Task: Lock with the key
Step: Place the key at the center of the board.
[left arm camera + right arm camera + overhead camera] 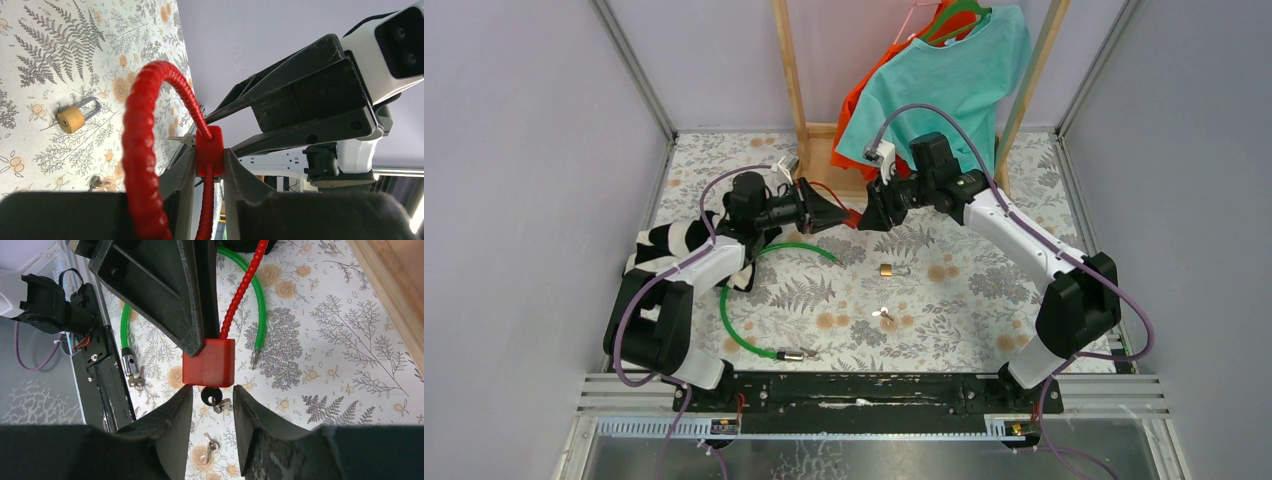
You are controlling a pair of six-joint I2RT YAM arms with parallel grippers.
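L end effector (pixel 210 155) clamped on red lock (pixel 208 140), R end effector (pixel 211 407) apart, straddling key (pixel 209 394)

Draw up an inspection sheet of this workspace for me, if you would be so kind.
Surface: floral-print table cover, lying flat.
Job's things: red cable lock held aloft; black-headed key inserted in it.
Clutter: brass padlock, green cable lock, loose keys, striped cloth.
Grippers: left gripper shut on the red cable lock; right gripper open, fingers flanking the key.
Cables: purple cables loop along both arms.
Surroundings: teal shirt and orange shirt on a wooden rack; grey walls.
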